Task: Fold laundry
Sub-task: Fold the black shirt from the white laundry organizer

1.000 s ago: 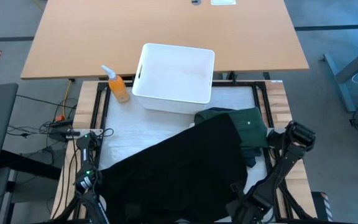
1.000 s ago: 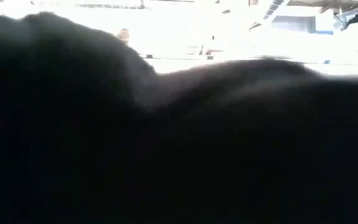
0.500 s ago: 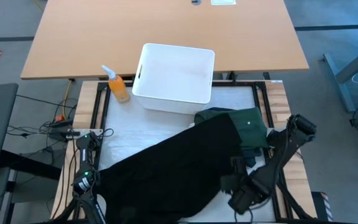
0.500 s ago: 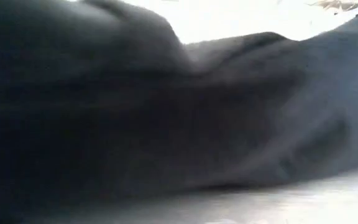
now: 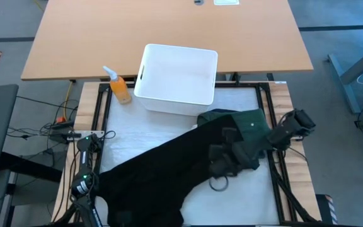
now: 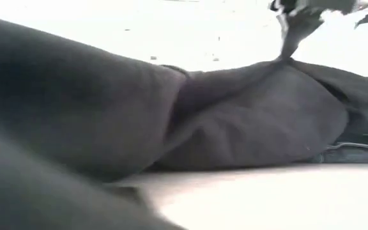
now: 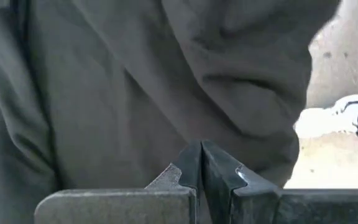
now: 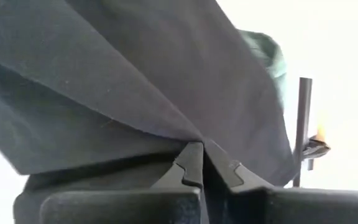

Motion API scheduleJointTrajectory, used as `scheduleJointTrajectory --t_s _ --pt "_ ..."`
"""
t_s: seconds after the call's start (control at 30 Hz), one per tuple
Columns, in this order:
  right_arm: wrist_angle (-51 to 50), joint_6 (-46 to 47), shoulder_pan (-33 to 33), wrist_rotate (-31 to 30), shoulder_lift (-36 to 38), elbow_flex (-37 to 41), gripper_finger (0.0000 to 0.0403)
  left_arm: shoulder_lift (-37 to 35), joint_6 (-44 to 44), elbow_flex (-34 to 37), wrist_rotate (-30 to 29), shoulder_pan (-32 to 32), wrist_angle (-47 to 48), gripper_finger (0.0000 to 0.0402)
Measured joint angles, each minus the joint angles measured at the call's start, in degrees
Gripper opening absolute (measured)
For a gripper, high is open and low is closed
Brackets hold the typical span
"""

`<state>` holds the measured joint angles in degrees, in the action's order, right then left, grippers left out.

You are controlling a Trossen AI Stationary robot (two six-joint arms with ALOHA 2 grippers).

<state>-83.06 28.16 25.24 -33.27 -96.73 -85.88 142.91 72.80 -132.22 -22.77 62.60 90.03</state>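
Observation:
A black garment (image 5: 169,170) lies slantwise across the white table, from the near left to the far right. Its far right end rests on a dark green garment (image 5: 252,125). My right gripper (image 5: 217,165) is over the table's middle right, shut on the black cloth and raised; the low view shows the cloth drawn up to a peak (image 6: 280,59) under it. My left gripper (image 7: 201,163) is at the near left corner, shut on the same garment; in the high view only its arm (image 5: 84,186) shows beside the cloth. My left gripper pinches black cloth (image 7: 197,134) between its two shut fingers, slanting down at it from the near left. Edge or fold, I cannot tell. The cloth spreads away from the fingers in soft wrinkles. My right gripper pinches the black garment at a gathered fold (image 8: 194,134) between its shut fingers, slanting down from the right. The cloth fans out taut from the fingertips. That part is lifted off the table, and the rest (image 6: 248,121) lies on it.
A white plastic bin (image 5: 178,75) stands at the table's far middle, with an orange spray bottle (image 5: 120,88) to its left. Black frame bars (image 5: 273,107) run along the table's sides. Bare white tabletop (image 5: 238,198) shows at the near right.
My right gripper has swung from the near right edge up and toward the table's middle, turning as it went, with the black garment's near right part in its hold. That part is lifted and drawn inward, baring the near right tabletop. The garment's left end has stayed.

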Motion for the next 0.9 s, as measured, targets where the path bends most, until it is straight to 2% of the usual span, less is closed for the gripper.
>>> scheduleJointTrajectory --t_s 0.1,0.27,0.4,0.53,0.7,0.83,0.9 --pt "1.1 -4.7 -4.6 -0.4 -0.1 0.0 0.0027 0.0 0.1 0.0 -1.6 -0.3 0.0 0.0" --pt "1.2 -7.7 -11.0 2.3 -0.1 0.0 0.0061 0.0 1.1 0.0 -3.1 -1.1 0.0 0.0" --pt "1.2 -9.4 -15.3 6.3 -0.1 0.0 0.0102 0.0 1.4 0.0 -5.1 -1.6 0.0 0.0" --pt "-0.6 -8.1 -16.3 8.9 0.3 0.0 0.0156 0.0 0.0 0.0 -5.1 -1.8 0.0 0.0" --pt "-6.0 5.7 -10.4 12.8 3.6 0.0 0.0198 0.0 -3.9 0.0 -4.6 -1.7 0.0 0.0" --pt "-5.7 22.4 1.0 12.4 7.2 0.0 0.0204 0.0 -9.4 0.0 -6.5 -1.5 0.0 0.0" --pt "-2.9 31.0 8.2 9.5 7.8 0.2 0.0204 0.0 -12.5 0.0 -9.1 -1.3 0.0 0.0"
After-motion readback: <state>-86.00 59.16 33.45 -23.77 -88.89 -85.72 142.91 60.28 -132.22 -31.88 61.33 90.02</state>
